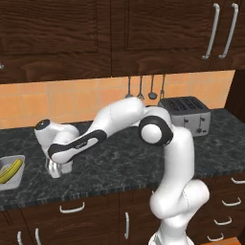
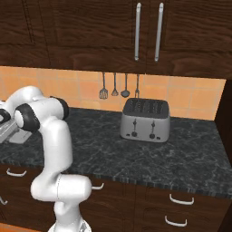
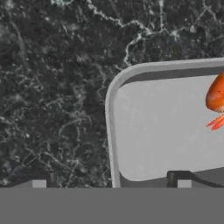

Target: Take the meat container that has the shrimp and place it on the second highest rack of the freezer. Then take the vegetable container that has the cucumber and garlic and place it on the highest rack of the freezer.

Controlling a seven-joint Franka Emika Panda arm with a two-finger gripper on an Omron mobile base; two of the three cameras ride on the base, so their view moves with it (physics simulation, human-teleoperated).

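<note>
The claw (image 1: 56, 171) hung low over the dark counter (image 1: 124, 162), pointing straight down. In the hand view its two finger tips (image 3: 179, 178) rose at the bottom edge, set well apart, so the jaws stood wide with nothing between them.

The relation that mattered was between those tips and the edge of the meat tray (image 3: 114, 113). One tip sat over the grey floor of the tray, just inside its rim; the other (image 3: 43, 180) sat over bare counter outside it. The rim's side wall ran up the hand view between them, so the claw straddled that wall near a rounded corner. The tray's body spread away toward the side of the inner tip, and the shrimp (image 3: 216, 98) lay further that way, well inside and clear of both tips.

Judged from this, the next move was a straight drop to pinch the wall. The claw already lined up across the rim, so little sideways correction seemed needed. The grip would fall near a corner, well off the tray's middle, so the tray might tilt when lifted.

In the left base view a second tray (image 1: 19, 178) holding the cucumber (image 1: 10, 171) lay just beside the claw, on its far side from the arm's base.
</note>
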